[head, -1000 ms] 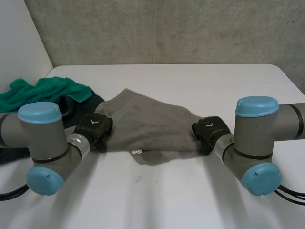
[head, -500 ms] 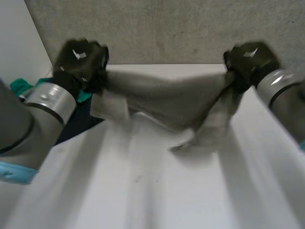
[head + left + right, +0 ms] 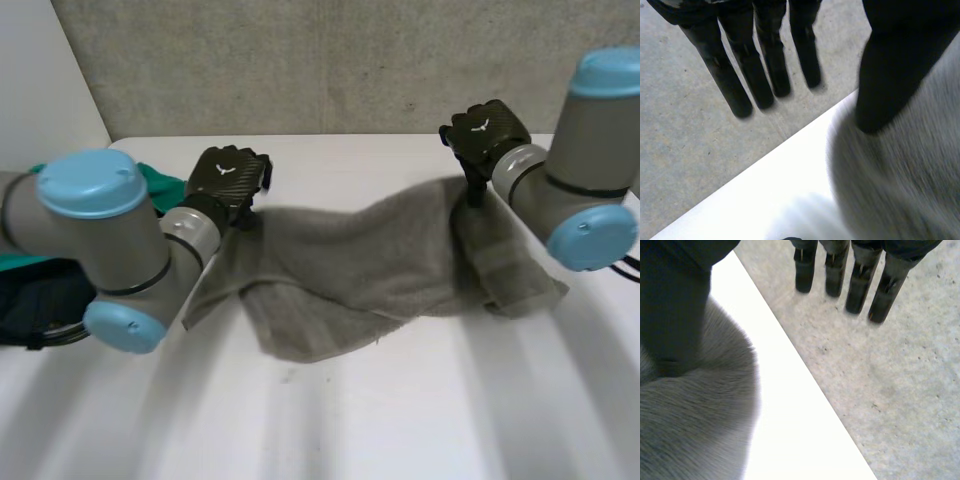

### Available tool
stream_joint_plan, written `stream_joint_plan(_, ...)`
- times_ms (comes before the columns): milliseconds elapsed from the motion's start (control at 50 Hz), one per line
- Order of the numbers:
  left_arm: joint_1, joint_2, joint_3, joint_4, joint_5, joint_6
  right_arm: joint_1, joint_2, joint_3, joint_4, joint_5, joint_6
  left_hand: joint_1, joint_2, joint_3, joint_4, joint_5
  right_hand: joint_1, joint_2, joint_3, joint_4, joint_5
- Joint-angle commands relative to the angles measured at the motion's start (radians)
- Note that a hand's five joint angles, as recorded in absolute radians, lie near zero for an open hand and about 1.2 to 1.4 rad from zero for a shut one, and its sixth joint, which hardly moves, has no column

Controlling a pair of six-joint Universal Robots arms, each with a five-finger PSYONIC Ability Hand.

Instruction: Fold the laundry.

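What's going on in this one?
Two robot arms are working a grey towel on the white table. The left hand is at the towel's far left end and the right hand at its far right end. In the wrist views each hand's fingers are straight, with only the thumb against the cloth. The towel hangs rumpled between them, not yet neatly folded. A green cloth and a dark garment wait beside the left arm.
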Motion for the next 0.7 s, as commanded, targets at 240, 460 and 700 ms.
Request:
stream_joint_plan(240, -0.005, 0.068, -0.103, -0.018, -0.026, 0.041, -0.009, -0.258, 0.339, -0.100, 0.136, 0.055, -0.622, -0.661, -0.663, -0.661, -0.659, -0.138, -0.241, -0.253, -0.259, -0.271)
stream_joint_plan(460, 0.075, 0.070, -0.224, -0.084, -0.027, 0.041, -0.020, -0.381, 0.754, -0.083, -0.024, 0.061, -0.478, -0.517, -0.519, -0.517, -0.515, -0.025, -0.128, -0.140, -0.146, -0.158)
stream_joint_plan(700, 0.104, -0.021, -0.174, -0.078, -0.041, 0.045, -0.069, -0.382, 0.894, -0.187, -0.036, 0.065, -0.053, -0.092, -0.095, -0.092, -0.090, 0.186, 0.084, 0.072, 0.065, 0.054)
